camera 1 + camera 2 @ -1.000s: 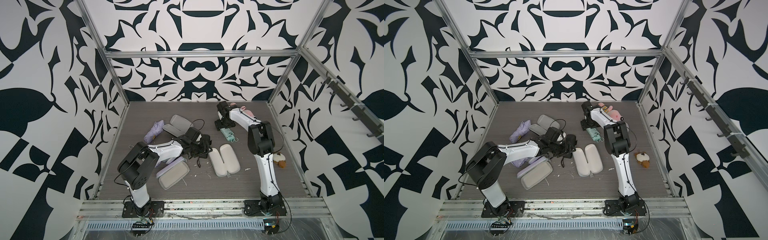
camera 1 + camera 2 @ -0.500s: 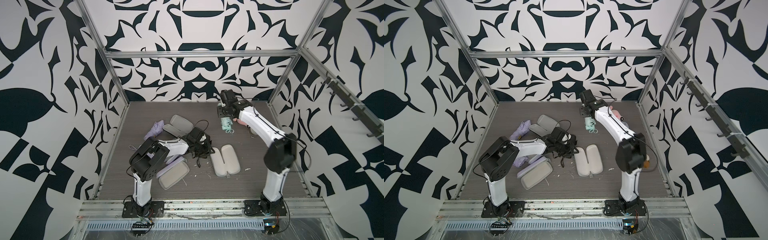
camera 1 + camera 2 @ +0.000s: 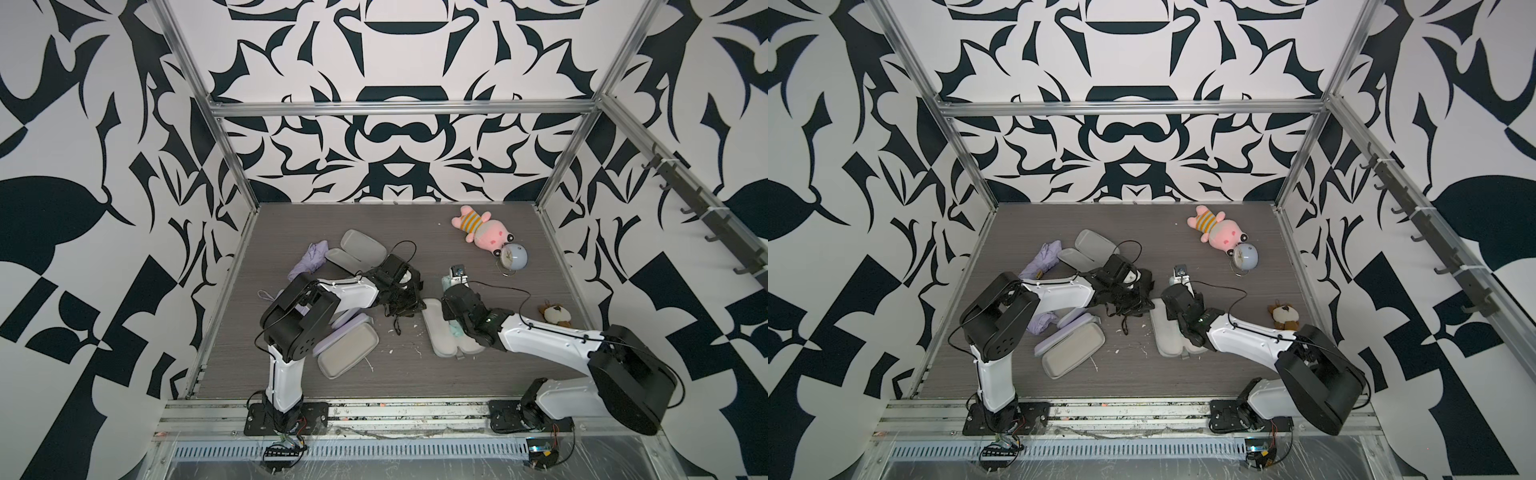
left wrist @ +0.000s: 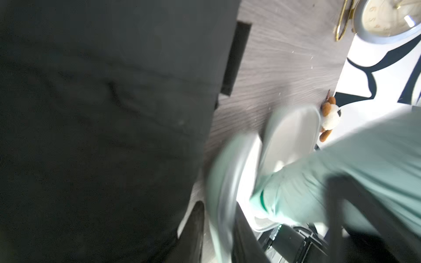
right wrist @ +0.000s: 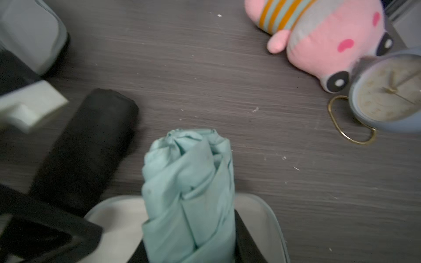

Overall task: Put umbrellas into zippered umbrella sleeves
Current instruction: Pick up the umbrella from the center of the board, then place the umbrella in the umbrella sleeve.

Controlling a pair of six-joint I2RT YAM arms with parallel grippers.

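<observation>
Gripping the mint umbrella [image 5: 189, 193], right jaws sit partly closed; left jaws are nearly closed.

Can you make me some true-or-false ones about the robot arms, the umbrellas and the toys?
1. The right gripper holds the mint green folding umbrella over the open mint green hard-shell zip case. True.
2. The black folding umbrella lies inside a case. False: it is outside every case, by the left gripper.
3. The round pale-blue clock sits right beside the pink plush toy. True.
4. The small brown-and-white plush toy sits on the clock. False: it lies alone on the grey table.
</observation>
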